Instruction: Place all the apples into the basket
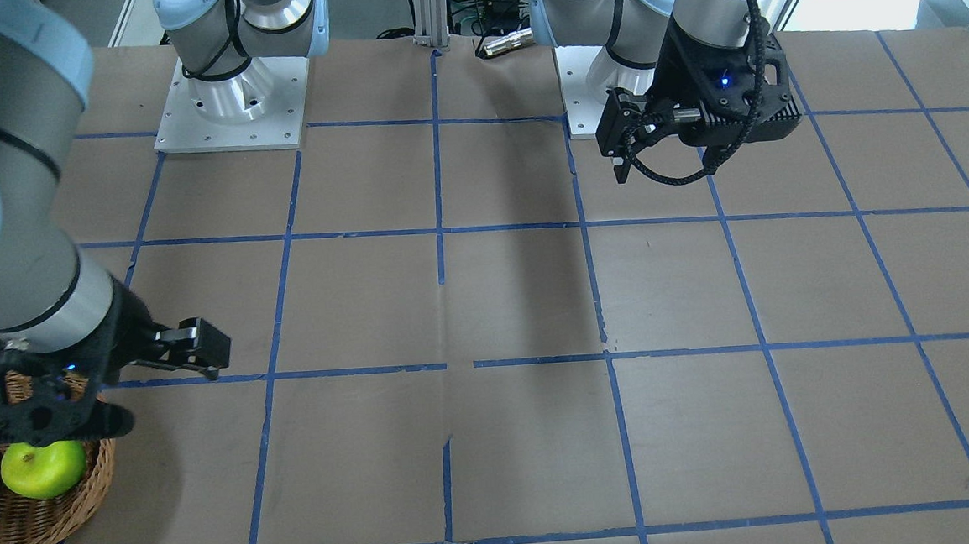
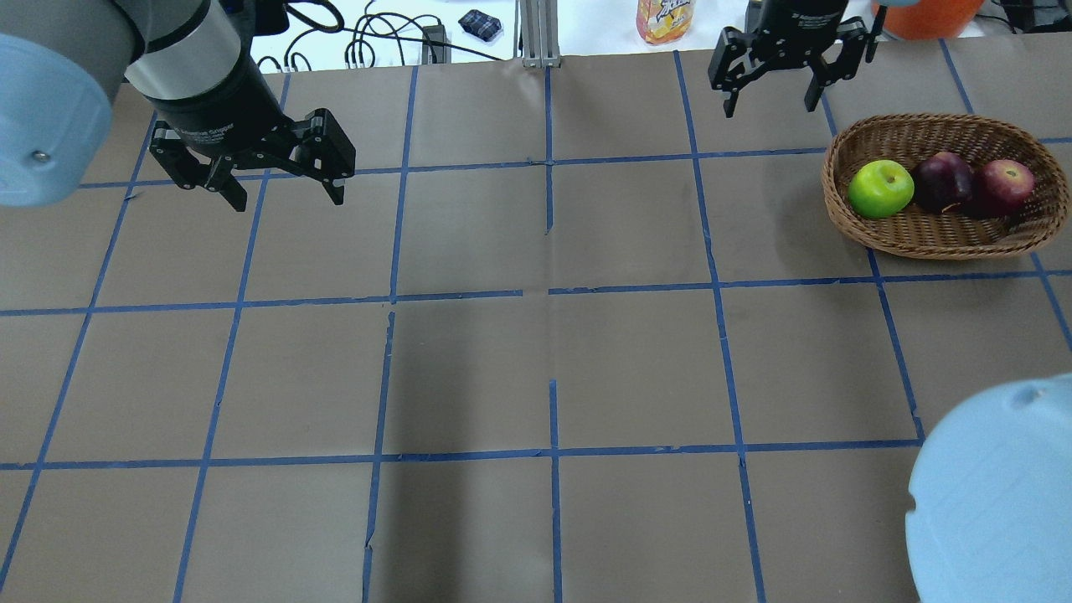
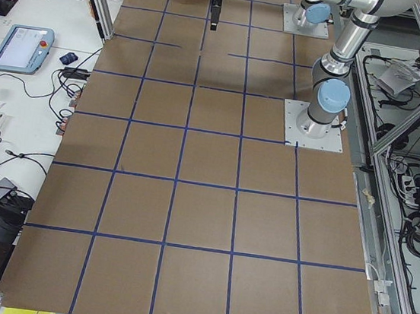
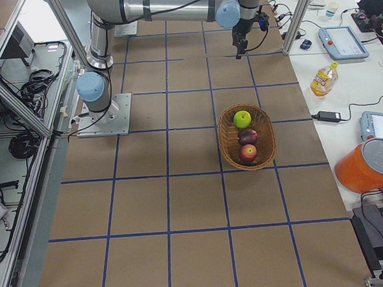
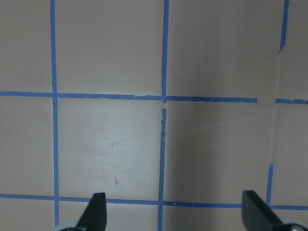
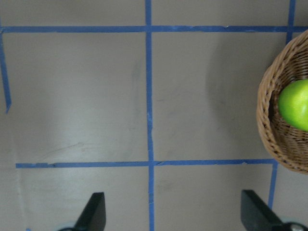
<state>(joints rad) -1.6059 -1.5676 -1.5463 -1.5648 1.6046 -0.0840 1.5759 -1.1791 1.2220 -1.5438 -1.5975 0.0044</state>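
Resting side by side in the basket at two o'clock on the surface were the green apple, maroon apple and red apple. The left hand and right hand hung released and empty.

Left arm, right arm: silver tubes, pale-blue joint caps, black seam rings. Base plate: white, square, screws round its edge. Left gripper, right gripper: black, two-fingered. Black cable loops at the left wrist's 7 o'clock; blue LED on the housing.
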